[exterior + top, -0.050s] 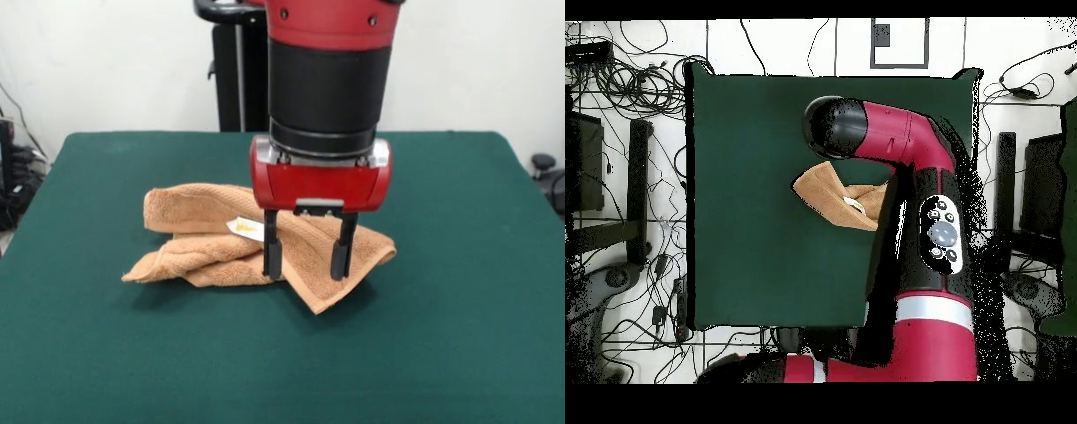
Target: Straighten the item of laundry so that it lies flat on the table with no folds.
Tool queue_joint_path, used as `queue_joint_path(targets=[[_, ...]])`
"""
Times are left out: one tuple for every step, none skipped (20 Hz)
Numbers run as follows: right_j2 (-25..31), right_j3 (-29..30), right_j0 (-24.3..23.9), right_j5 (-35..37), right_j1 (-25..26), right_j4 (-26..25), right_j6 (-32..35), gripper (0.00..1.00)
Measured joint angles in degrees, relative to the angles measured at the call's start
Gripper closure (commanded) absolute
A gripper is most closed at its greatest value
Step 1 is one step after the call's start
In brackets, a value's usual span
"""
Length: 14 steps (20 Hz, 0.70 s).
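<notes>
While the towel (212,234) lies bunched and folded near the middle of the desk (459,336), you can see it is far from flat: in the front view one thick roll runs along its far side, a second rolled fold sticks out toward the left front, and a pointed corner reaches toward the right front. A small white tag with yellow print (246,228) shows on top of the cloth, just left of the nearer finger. In the overhead view you see the towel (827,195) only as a crumpled tan shape with the arm covering part of it. Look at the gripper (306,258) next: it hangs straight down over the right half of the towel, its two black fingers (273,252) spread apart with a clear gap between them and nothing held in that gap. Their tips hang well above the cloth; they do not press into it. Above the fingers you see the red gripper body and the black and red arm (905,140), which in the overhead view bends across the right part of the green desk. Beyond the desk edges, cables (625,80) lie about on the pale floor.
</notes>
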Motion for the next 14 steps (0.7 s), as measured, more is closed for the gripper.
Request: queue_joint_path(targets=[[0.0, 0.1, 0.0, -0.2, 0.1, 0.0, 0.0, 0.00], [0.0, 0.3, 0.0, -0.5, 0.3, 0.0, 0.0, 0.00], [0.0, 0.5, 0.0, -0.8, 0.5, 0.0, 0.0, 0.00], [0.0, 0.7, 0.0, -1.3, 0.6, 0.0, 0.0, 0.00], [0.0, 1.1, 0.0, -1.9, 1.0, 0.0, 0.0, 0.00], [0.0, 1.2, 0.0, -2.0, 1.1, 0.0, 0.0, 0.00], [0.0, 1.4, 0.0, -2.2, 1.3, -0.1, 0.0, 0.00], [0.0, 1.6, 0.0, -2.4, 1.5, -0.1, 0.0, 0.00], [0.0, 1.6, 0.0, -2.5, 1.6, -0.1, 0.0, 0.00], [0.0, 1.7, 0.0, -2.6, 1.7, -0.1, 0.0, 0.00], [0.0, 1.8, 0.0, -2.6, 1.8, -0.1, 0.0, 0.00], [0.0, 1.9, 0.0, -2.6, 1.9, -0.1, 0.0, 0.00], [0.0, 1.9, 0.0, -2.6, 2.0, -0.1, 0.0, 0.00], [0.0, 1.9, 0.0, -2.6, 2.0, -0.1, 0.0, 0.00]])
